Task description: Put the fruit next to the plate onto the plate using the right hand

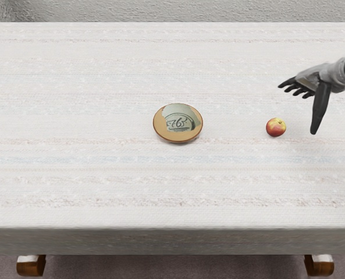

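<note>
One red apple [276,127] sits on the tabletop [102,192], apart from the plate [156,123], and the right robot hand [312,86] hangs near it, fingers spread and holding nothing, so I think it is reaching and must grab the apple next

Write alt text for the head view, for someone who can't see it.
The right robot hand, fingers spread and holding nothing, hovers just right of a small red-yellow fruit on a pale table. A gold-rimmed plate sits apart from the fruit, to its left near the table's middle; the fruit is not on it.
</note>
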Controlling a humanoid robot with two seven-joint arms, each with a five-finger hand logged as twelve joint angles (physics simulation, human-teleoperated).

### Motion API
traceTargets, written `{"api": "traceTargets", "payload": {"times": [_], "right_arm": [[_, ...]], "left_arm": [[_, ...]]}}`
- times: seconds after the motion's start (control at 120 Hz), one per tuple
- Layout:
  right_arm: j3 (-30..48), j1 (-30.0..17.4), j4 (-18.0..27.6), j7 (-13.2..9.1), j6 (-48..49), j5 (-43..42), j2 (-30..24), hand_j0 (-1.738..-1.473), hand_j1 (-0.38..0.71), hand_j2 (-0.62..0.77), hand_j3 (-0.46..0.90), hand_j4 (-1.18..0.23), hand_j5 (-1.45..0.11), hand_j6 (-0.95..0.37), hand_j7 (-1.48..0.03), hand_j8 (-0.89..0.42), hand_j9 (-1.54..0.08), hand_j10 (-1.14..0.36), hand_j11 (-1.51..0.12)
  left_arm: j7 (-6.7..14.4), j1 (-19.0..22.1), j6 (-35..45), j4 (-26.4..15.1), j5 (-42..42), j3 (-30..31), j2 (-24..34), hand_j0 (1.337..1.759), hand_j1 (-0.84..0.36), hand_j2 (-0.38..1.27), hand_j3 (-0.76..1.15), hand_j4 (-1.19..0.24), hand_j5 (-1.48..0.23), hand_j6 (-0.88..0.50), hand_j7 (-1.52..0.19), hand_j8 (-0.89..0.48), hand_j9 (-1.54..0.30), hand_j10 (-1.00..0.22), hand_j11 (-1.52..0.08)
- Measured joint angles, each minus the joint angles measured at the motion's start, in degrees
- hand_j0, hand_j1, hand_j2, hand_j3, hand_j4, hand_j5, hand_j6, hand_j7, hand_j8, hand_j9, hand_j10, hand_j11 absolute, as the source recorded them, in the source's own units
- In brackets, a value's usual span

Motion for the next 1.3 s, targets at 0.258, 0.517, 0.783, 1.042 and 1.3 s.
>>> {"api": "traceTargets", "payload": {"times": [0.258, 0.517, 0.783, 1.042, 1.3], "right_arm": [[0.5, 2.9, 0.9, -4.1, 0.0, 0.2, 3.2, -1.658, -0.35, 0.00, 0.00, 0.00, 0.00, 0.00, 0.00, 0.00, 0.00, 0.00, 0.00], [3.7, 2.9, 13.4, -5.2, -1.2, -3.5, 1.5, -1.658, -0.35, 0.00, 0.00, 0.00, 0.00, 0.00, 0.00, 0.00, 0.00, 0.00, 0.00], [3.1, -3.8, 18.5, -5.3, -15.7, -14.5, 1.9, -1.658, -0.35, 0.00, 0.00, 0.00, 0.00, 0.00, 0.00, 0.00, 0.00, 0.00, 0.00], [2.9, -9.5, 18.8, -5.3, -27.4, -22.8, 3.9, -1.658, -0.32, 0.00, 0.00, -0.03, -0.04, -0.03, -0.04, -0.03, -0.04, -0.03, -0.04], [2.8, -14.8, 18.8, -5.3, -35.3, -28.2, 6.0, -1.658, -0.24, -0.02, 0.00, -0.10, -0.12, -0.10, -0.12, -0.10, -0.12, -0.10, -0.12]], "left_arm": [[0.0, 0.0, 0.0, 0.0, 0.0, 0.0, 0.0, 1.658, 0.35, 0.00, 0.00, 0.00, 0.00, 0.00, 0.00, 0.00, 0.00, 0.00, 0.00], [0.0, 0.0, 0.0, 0.0, 0.0, 0.0, 0.0, 1.658, 0.35, 0.00, 0.00, 0.00, 0.00, 0.00, 0.00, 0.00, 0.00, 0.00, 0.00], [0.0, 0.0, 0.0, 0.0, 0.0, 0.0, 0.0, 1.658, 0.35, 0.00, 0.00, 0.00, 0.00, 0.00, 0.00, 0.00, 0.00, 0.00, 0.00], [0.0, 0.0, 0.0, 0.0, 0.0, 0.0, 0.0, 1.658, 0.35, 0.00, 0.00, 0.00, 0.00, 0.00, 0.00, 0.00, 0.00, 0.00, 0.00], [0.0, 0.0, 0.0, 0.0, 0.0, 0.0, 0.0, 1.658, 0.35, 0.00, 0.00, 0.00, 0.00, 0.00, 0.00, 0.00, 0.00, 0.00, 0.00]]}}
